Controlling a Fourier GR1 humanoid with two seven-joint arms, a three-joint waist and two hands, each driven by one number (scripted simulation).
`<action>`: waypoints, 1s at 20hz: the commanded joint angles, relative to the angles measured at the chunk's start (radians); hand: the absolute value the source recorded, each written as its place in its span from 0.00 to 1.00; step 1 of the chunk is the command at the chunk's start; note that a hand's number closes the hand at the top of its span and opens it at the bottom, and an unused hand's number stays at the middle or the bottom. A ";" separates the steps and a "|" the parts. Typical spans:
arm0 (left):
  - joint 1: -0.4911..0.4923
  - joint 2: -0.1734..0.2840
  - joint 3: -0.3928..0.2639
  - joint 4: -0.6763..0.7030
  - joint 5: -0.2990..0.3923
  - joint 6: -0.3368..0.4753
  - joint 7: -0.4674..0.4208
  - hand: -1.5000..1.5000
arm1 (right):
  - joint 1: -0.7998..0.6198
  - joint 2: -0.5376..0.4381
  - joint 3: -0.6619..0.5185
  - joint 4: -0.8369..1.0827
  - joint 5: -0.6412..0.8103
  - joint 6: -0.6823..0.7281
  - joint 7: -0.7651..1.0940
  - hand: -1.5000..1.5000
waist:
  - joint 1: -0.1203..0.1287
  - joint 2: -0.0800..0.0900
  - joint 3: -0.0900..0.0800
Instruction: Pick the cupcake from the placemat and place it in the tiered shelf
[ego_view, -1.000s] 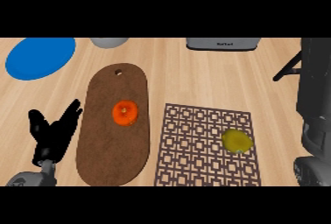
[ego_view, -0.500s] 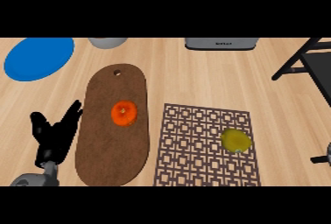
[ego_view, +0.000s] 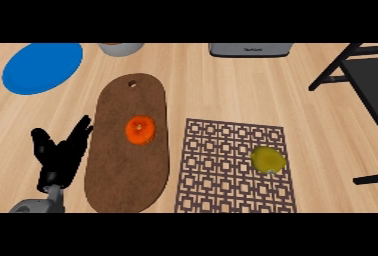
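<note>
A yellow-green cupcake (ego_view: 268, 159) sits on the right part of the brown lattice placemat (ego_view: 221, 175). The black tiered shelf (ego_view: 353, 75) stands at the right edge, only partly in the head view. My left hand (ego_view: 62, 151) shows at the lower left beside the wooden board, open with fingers up, far from the cupcake. My right hand does not show.
A long brown cutting board (ego_view: 129, 165) lies left of the placemat with an orange round item (ego_view: 140, 129) on it. A blue plate (ego_view: 40, 66) is at the top left, a grey bowl (ego_view: 120, 48) and a grey toaster (ego_view: 249, 49) at the back.
The grey right arm seen at the right edge a second ago has left the view. The left hand and the cupcake have stayed put.
</note>
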 joint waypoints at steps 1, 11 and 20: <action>-0.002 -0.015 -0.011 0.021 -0.004 -0.001 0.051 0.50 | 0.037 -0.004 -0.003 -0.001 -0.021 0.041 0.056 1.00 | -0.002 0.005 -0.007; -0.007 -0.016 0.025 0.029 -0.002 -0.026 0.053 0.50 | 0.172 -0.085 -0.047 0.033 -0.095 -0.073 -0.014 1.00 | -0.001 0.007 -0.007; 0.010 -0.037 0.019 -0.004 -0.033 -0.016 0.083 0.50 | 0.212 -0.157 -0.018 0.077 -0.188 -0.095 -0.099 1.00 | 0.002 0.006 -0.007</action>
